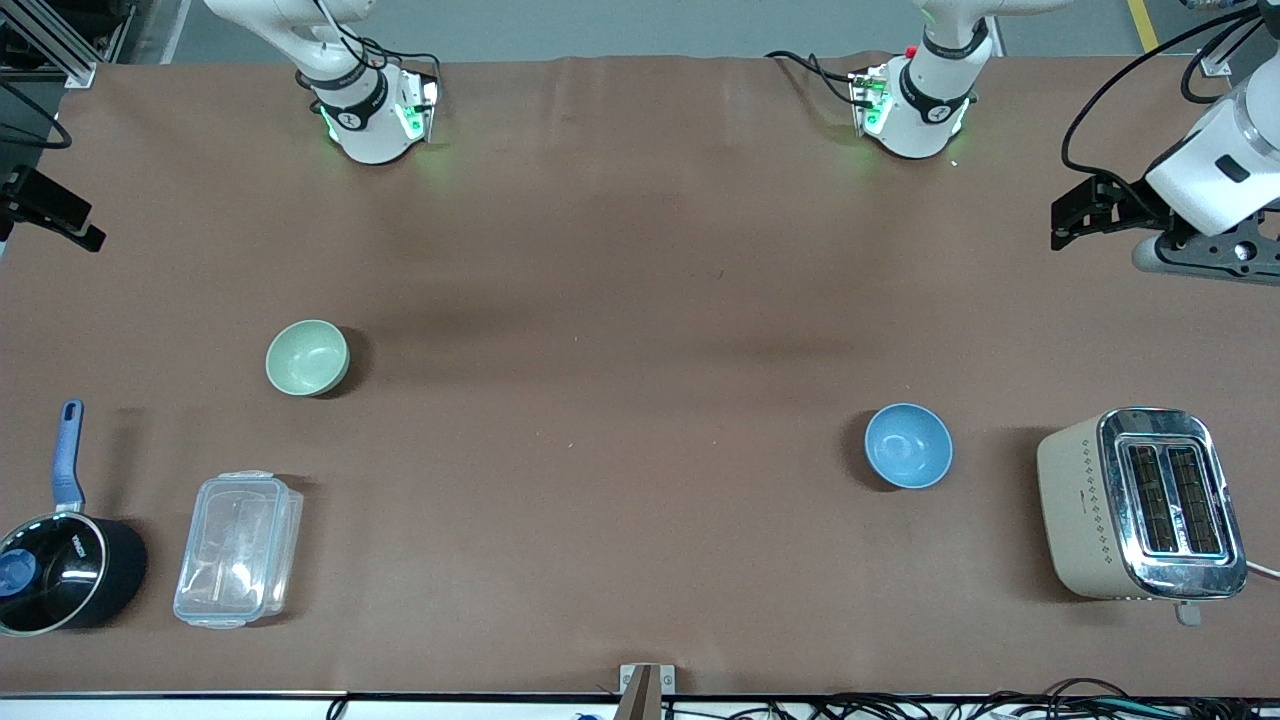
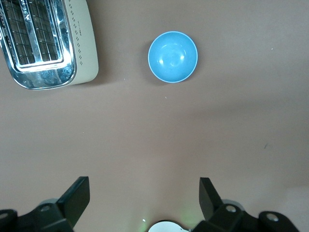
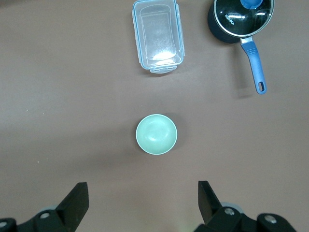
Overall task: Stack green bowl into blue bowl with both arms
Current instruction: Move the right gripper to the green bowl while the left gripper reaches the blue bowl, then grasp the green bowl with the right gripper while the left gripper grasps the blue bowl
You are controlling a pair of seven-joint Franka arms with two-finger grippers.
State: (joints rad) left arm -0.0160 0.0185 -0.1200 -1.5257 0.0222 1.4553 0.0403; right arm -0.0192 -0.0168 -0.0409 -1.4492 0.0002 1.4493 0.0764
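The green bowl (image 1: pixel 307 357) stands upright and empty on the brown table toward the right arm's end; it also shows in the right wrist view (image 3: pixel 156 134). The blue bowl (image 1: pixel 908 446) stands upright and empty toward the left arm's end, a little nearer to the front camera; it also shows in the left wrist view (image 2: pixel 173 56). My left gripper (image 2: pixel 144 191) is open and empty, high over bare table near its base. My right gripper (image 3: pixel 141 191) is open and empty, high over bare table near its base. Both hands show in the front view.
A cream and chrome toaster (image 1: pixel 1140 505) stands beside the blue bowl at the left arm's end. A clear plastic container (image 1: pixel 238 548) and a black saucepan with a blue handle (image 1: pixel 60 570) lie nearer the front camera than the green bowl.
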